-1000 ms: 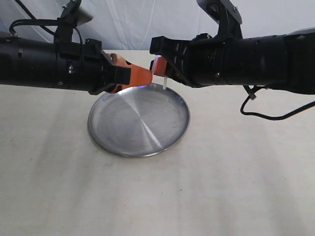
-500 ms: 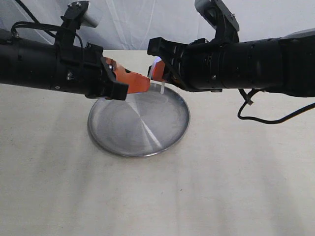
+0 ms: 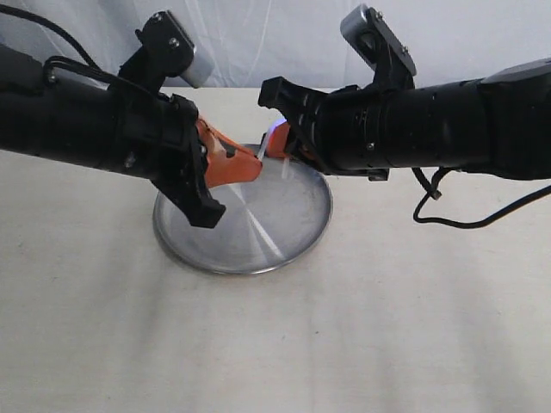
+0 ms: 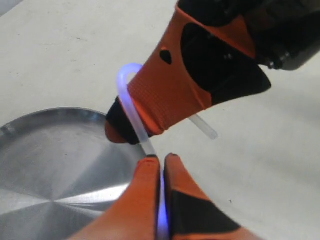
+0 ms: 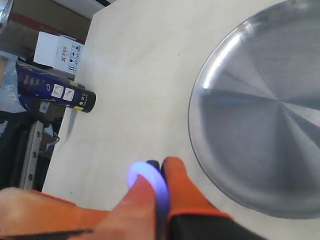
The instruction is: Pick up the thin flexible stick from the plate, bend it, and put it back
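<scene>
Pale cream surface (image 3: 387,335) fills the scene, and a white cloth (image 3: 258,34) hangs behind it. On this surface lies the round steel plate (image 3: 258,237), shiny grey with a low rim.

My 2 hands meet over the far rim of the plate, very close to each other. My left hand (image 4: 161,161) has its orange fingers pressed together, and 1 end of the thin stick (image 4: 134,111) is pinched between them. From there the stick runs along the fingers of my right hand (image 3: 277,142), makes a tight curve that glows bluish, and passes between those fingers. Its other end pokes out free on the other side of that hand, so the stick has the shape of a hook. My right hand is narrow too and holds the stick: in the right wrist view its 2 fingertips lie together with the blue glow between them.

The stick is in the air and apart from the plate, held only by my hands. From the exterior view I cannot tell how high it is above the rim.

A black cable (image 3: 465,204) hangs from my right arm. Beyond the edge of the surface, the right wrist view shows a white box (image 5: 55,50) and a dark can (image 5: 70,95) with small labels.
</scene>
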You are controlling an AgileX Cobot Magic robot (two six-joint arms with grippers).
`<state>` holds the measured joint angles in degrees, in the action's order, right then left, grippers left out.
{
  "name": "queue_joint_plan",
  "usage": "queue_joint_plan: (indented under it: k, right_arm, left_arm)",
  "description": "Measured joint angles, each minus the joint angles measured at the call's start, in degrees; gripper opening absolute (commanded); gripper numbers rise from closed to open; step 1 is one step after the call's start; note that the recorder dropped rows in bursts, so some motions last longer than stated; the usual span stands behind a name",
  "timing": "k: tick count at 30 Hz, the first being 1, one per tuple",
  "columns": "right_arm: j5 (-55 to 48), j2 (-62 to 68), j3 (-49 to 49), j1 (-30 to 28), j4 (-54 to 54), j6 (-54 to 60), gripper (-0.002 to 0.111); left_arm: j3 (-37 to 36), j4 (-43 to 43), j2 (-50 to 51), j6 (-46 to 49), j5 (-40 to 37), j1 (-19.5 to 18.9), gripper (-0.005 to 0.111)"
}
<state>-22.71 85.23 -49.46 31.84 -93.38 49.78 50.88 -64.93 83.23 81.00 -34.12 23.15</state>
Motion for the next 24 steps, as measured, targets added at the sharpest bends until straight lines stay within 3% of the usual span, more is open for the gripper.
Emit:
queue_joint_plan:
  k: [17, 24]
  right_arm:
    - [0.0, 0.2, 0.0, 0.3, 0.3, -7.1, -0.001]
    - [0.9, 0.2, 0.1, 0.4, 0.6, -7.9, -0.001]
  left_arm:
    - [0.4, 9.2, -0.3, 0.3, 1.9, 0.4, 0.0]
    - [0.4, 14.0, -0.4, 0.3, 6.3, 3.8, 0.0]
